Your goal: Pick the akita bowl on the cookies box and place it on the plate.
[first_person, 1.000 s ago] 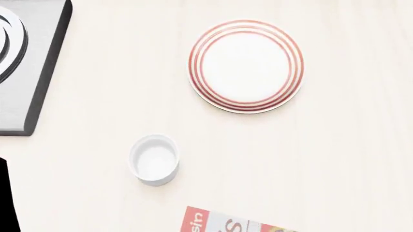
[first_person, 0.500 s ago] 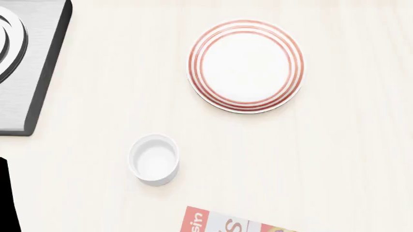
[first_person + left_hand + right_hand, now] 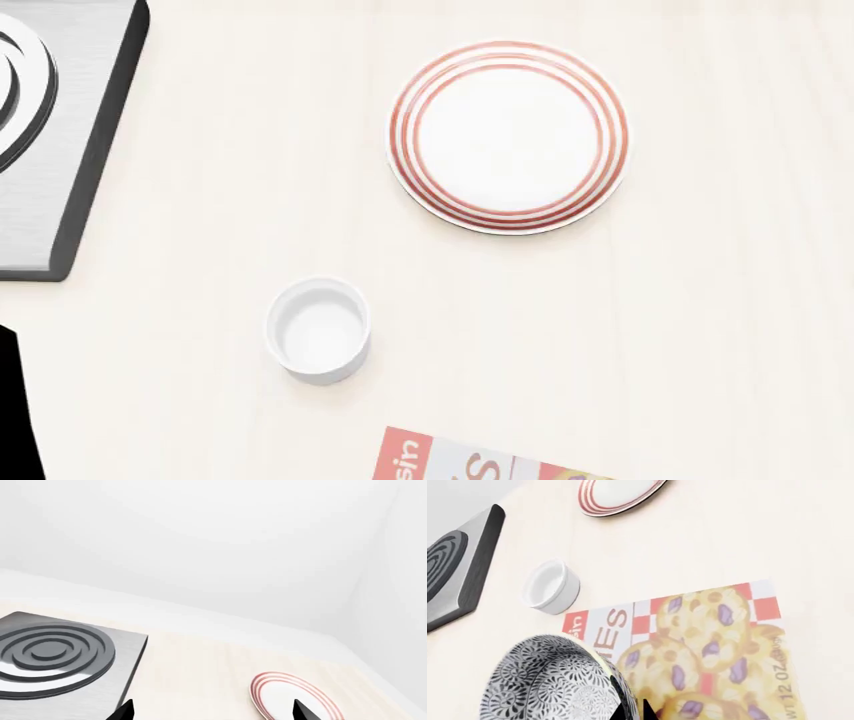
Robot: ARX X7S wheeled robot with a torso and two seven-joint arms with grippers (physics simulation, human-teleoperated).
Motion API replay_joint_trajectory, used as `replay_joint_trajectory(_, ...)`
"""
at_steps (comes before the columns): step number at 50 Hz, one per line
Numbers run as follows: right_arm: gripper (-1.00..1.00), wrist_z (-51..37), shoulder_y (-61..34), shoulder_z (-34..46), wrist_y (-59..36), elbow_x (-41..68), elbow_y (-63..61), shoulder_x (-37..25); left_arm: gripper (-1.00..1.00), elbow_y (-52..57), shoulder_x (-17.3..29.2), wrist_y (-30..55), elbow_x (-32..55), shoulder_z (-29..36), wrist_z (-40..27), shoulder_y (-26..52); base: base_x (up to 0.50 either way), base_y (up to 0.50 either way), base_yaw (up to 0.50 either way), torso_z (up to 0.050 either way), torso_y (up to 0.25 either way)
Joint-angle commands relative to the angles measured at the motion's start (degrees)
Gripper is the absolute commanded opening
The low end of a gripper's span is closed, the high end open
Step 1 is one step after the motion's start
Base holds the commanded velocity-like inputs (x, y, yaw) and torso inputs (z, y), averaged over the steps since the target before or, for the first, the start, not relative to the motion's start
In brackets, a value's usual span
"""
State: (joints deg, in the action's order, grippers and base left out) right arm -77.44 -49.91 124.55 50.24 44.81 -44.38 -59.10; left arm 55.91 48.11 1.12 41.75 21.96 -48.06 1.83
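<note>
In the right wrist view the akita bowl (image 3: 554,680), black-and-white speckled, is over the left end of the cookies box (image 3: 707,645). My right gripper (image 3: 633,711) is shut on the bowl's rim, one black fingertip inside and one outside. I cannot tell whether the bowl rests on the box or hangs just above it. The plate (image 3: 507,135), white with red rings, lies at the upper middle of the head view, and only a corner of the cookies box (image 3: 454,460) shows at the bottom edge. My left gripper (image 3: 212,712) is open above the table, near the plate (image 3: 293,700).
A small plain white cup (image 3: 318,330) stands between the plate and the box. A grey stove plate with black rings (image 3: 67,140) sits at the table's left. A white wall rises behind the table (image 3: 200,660).
</note>
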Motion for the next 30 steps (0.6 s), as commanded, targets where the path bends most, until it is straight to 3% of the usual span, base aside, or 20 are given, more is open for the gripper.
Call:
replay_joint_trajectory(1,-1.00,1.52,-6.62,-0.41,-4.02,3.90,-6.96,-5.05,1.00,-0.28,0.52,-0.56,0.42,-0.40,-0.28,-0.10,0.00,0.00,0.00,0.000,0.000)
replay_joint_trajectory(12,-1.00,14.24,-14.84,-0.39,1.64,18.39,-11.48,-10.74,1.00,-0.67,0.29,-0.50,0.33,0.05,-0.28,0.21,0.00,0.00,0.00,0.000,0.000)
replay_joint_trajectory(18,-1.00,20.73,-25.00,-2.13,-2.18,31.57,-13.53,-14.10,1.00,-1.04,0.46,-0.97,0.52,-0.17,-0.19,0.09,0.00,0.00,0.00,0.000,0.000)
replay_joint_trajectory(30,-1.00,31.19,-35.47,-6.47,-4.94,53.03,-9.58,-12.42,1.00,-0.97,0.14,-0.48,0.03,0.71,-0.09,0.50,0.00,0.00,0.00,0.000,0.000)
